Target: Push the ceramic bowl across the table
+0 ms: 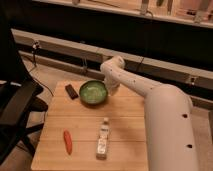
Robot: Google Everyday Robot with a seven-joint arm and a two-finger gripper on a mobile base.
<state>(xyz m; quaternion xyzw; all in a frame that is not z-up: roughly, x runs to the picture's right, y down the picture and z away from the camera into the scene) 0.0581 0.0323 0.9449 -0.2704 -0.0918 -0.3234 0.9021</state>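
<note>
The ceramic bowl [93, 92] sits upright on the far half of the table [85, 127], roughly midway between its left and right edges and close to the far edge. Its pale speckled inside faces up.

The gripper [109, 89] is at the end of the white arm [150, 95], which reaches in from the right. It hangs at the bowl's right rim, touching it or just beside it; contact cannot be confirmed. The pincer is shut; whether it has hold of anything cannot be told.

A small dark rectangular object [71, 91] lies just left of the bowl, near the far left corner. An orange carrot-like item [67, 141] lies on the near left part of the table. A small bottle [103, 138] lies on its side near the middle of the near half, well apart from the bowl.

A black chair [15, 107] stands off the left edge of the table.
</note>
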